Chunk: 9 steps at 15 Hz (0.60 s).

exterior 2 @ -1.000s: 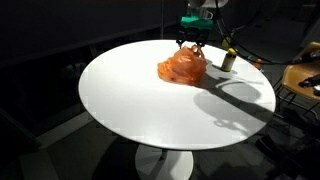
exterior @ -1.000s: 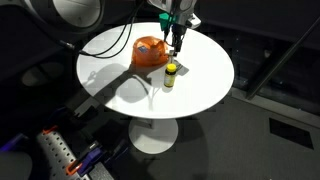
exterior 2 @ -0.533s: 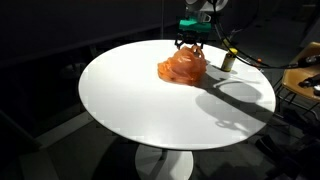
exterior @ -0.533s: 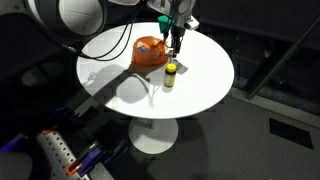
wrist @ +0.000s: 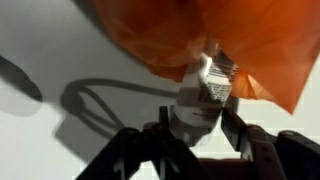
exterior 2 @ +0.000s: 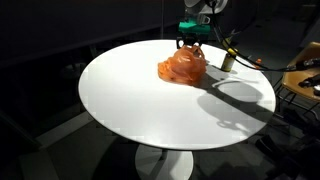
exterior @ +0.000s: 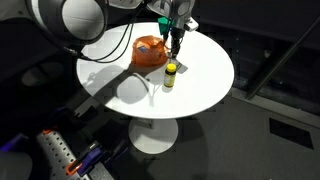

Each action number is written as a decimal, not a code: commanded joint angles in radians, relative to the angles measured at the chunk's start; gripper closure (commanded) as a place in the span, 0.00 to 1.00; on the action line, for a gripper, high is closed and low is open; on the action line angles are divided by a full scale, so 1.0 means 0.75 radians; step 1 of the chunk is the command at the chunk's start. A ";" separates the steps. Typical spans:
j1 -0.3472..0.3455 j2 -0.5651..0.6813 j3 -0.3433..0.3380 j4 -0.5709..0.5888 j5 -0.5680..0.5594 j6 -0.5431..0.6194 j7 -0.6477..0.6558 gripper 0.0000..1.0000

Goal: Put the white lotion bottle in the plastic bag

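Observation:
The orange plastic bag (exterior: 150, 50) lies crumpled on the round white table (exterior: 210, 85) and shows in both exterior views (exterior 2: 183, 66). My gripper (exterior: 176, 42) hangs just above the bag's edge (exterior 2: 192, 42). In the wrist view the gripper (wrist: 195, 118) is closing on the white lotion bottle (wrist: 205, 88), which has a printed label. The bottle's far end reaches into the opening of the orange bag (wrist: 240, 35). The exterior views do not show the bottle clearly.
A small dark bottle with a yellow cap (exterior: 171, 76) stands upright on the table beside the bag, close to the gripper (exterior 2: 228, 60). The table (exterior 2: 130, 110) stands on a single pedestal. Equipment sits on the dark floor (exterior: 60, 155).
The arm's upper links have shifted slightly. The gripper stays at the bag with the bottle in it.

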 commanded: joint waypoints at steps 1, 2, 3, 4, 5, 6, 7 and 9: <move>0.010 0.035 -0.019 0.080 -0.017 -0.011 0.028 0.73; 0.012 0.030 -0.021 0.082 -0.017 -0.009 0.026 0.78; 0.014 0.020 -0.025 0.081 -0.019 -0.006 0.027 0.82; 0.015 0.011 -0.026 0.083 -0.018 -0.004 0.023 0.86; 0.016 0.005 -0.030 0.083 -0.019 -0.005 0.025 0.87; 0.019 -0.003 -0.034 0.079 -0.019 -0.003 0.024 0.95; 0.020 -0.009 -0.037 0.079 -0.018 -0.004 0.022 0.99; 0.026 -0.023 -0.047 0.075 -0.021 -0.002 0.020 1.00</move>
